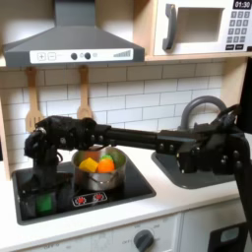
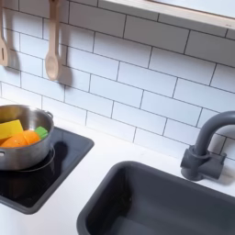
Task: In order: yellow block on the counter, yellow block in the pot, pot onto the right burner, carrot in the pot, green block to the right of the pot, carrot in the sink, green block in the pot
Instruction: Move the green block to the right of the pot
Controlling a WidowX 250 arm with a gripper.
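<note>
In the first exterior view my gripper (image 1: 41,192) hangs at the left end of the black stovetop (image 1: 138,187), its fingers down around the upright green block (image 1: 44,204). Whether they press on it is unclear. Just right of it stands the steel pot (image 1: 98,172), which holds the yellow block (image 1: 89,165) and the carrot (image 1: 105,165). The second exterior view has the pot (image 2: 14,156) at its left edge, with the yellow block (image 2: 9,128) and carrot (image 2: 23,139) inside. The dark sink (image 2: 156,207) lies in the off-white counter (image 2: 87,174).
The arm (image 1: 138,131) stretches across the counter (image 1: 177,207) from the first exterior view's right, covering much of the sink (image 1: 182,179). A curved faucet (image 2: 207,147) stands behind the basin. Wooden utensils (image 2: 52,46) hang on the tiled wall; a range hood (image 1: 74,39) sits above.
</note>
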